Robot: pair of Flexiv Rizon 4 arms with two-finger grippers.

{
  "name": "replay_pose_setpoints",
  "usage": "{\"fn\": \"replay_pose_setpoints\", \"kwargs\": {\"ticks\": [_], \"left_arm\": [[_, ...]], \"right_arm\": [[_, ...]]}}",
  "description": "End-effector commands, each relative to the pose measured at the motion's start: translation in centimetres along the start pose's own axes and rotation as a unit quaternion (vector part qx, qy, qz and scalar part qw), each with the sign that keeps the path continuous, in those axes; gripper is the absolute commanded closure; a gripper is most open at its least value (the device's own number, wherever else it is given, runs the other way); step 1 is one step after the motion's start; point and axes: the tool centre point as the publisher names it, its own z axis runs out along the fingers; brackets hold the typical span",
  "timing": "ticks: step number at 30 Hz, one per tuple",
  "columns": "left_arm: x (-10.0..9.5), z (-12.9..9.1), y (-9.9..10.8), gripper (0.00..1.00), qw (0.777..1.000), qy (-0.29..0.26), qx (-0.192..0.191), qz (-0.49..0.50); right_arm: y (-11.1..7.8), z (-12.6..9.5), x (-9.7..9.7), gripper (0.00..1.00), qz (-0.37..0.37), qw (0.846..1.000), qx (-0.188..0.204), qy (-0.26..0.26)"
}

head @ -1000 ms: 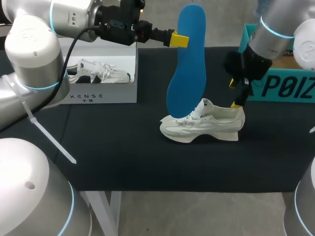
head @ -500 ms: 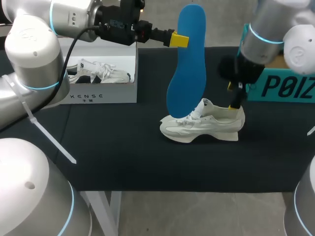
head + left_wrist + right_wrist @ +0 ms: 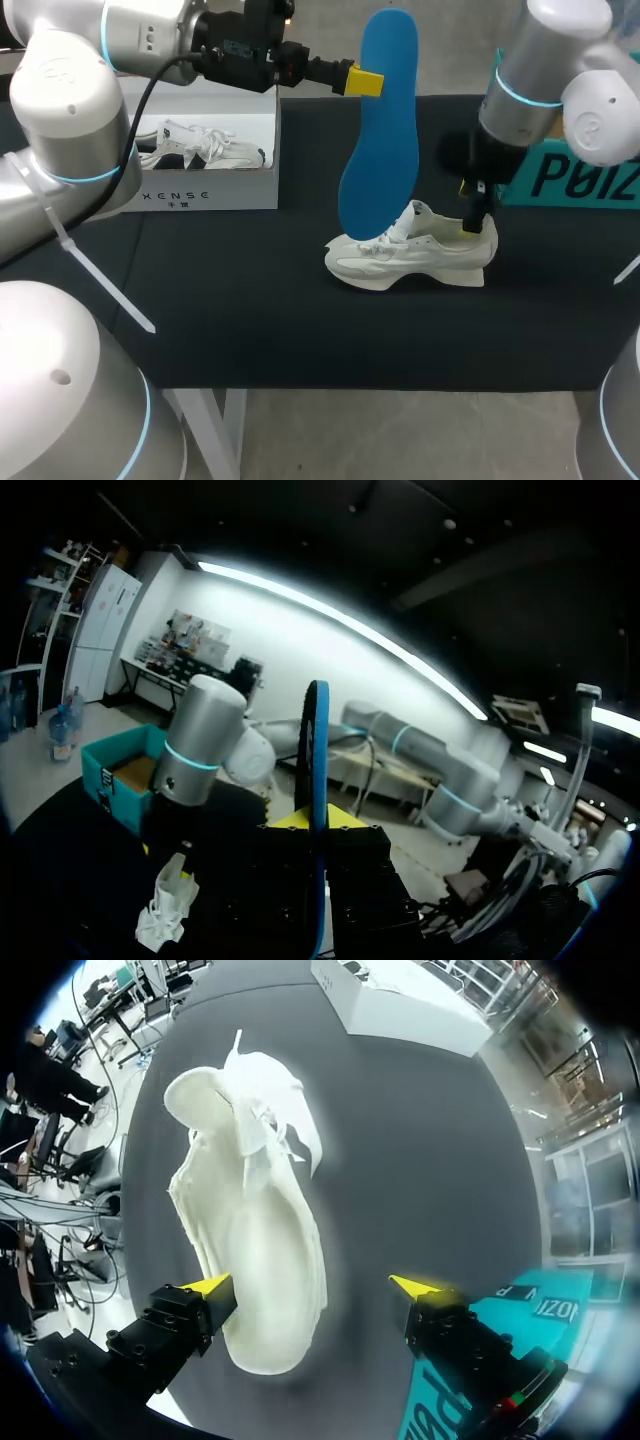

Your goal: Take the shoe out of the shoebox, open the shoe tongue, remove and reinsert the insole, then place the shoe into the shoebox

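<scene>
Since a second ago the right arm has swung in toward the shoe (image 3: 415, 255), carrying the right tool (image 3: 472, 213) lower and closer over the heel, while the left arm and its load have stayed where they were. The shoe stands on its sole in the middle of the black worktop (image 3: 250, 330), toe toward the left arm's side, tongue and laces pulled up at the throat. The blue insole (image 3: 380, 130) hangs nearly upright over it, lower end down at the forepart; whether it is already inside I cannot tell. The left tool (image 3: 365, 82) is clamped on its upper edge, a steep hold that looks meant to feed it back in toe-first. In the right wrist view the right tool's fingers (image 3: 210, 1285) are spread wide astride the heel, one just beside it, the other apart, probably to brace the shoe against sliding. Well to the left, the white shoebox (image 3: 210, 190) holds a second shoe (image 3: 200, 145); a teal box (image 3: 570, 175) sits behind the right arm.
</scene>
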Motion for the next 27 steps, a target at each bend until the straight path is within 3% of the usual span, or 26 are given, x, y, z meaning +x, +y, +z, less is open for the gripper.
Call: {"fn": "replay_pose_setpoints", "kwargs": {"ticks": [1,18,21,22,27], "left_arm": [[0.0,0.0,0.0,1.0,1.0,0.0,-0.001,0.0],[0.0,0.0,0.0,1.0,1.0,0.0,-0.001,0.0],[0.0,0.0,0.0,1.0,1.0,0.0,-0.001,0.0],[0.0,0.0,0.0,1.0,1.0,0.0,-0.001,0.0],[0.0,0.0,0.0,1.0,1.0,0.0,-0.001,0.0]], "right_arm": [[0.5,1.2,-0.6,0.0,0.0,1.0,0.003,0.005],[-0.2,4.1,-0.7,0.0,0.0,0.999,0.0,0.039],[-0.2,4.4,-0.6,0.68,-0.002,0.999,-0.002,0.041],[-0.2,4.5,-0.6,0.99,-0.003,0.999,-0.006,0.041],[-0.3,4.6,-0.6,1.0,-0.004,0.999,-0.009,0.041]]}}
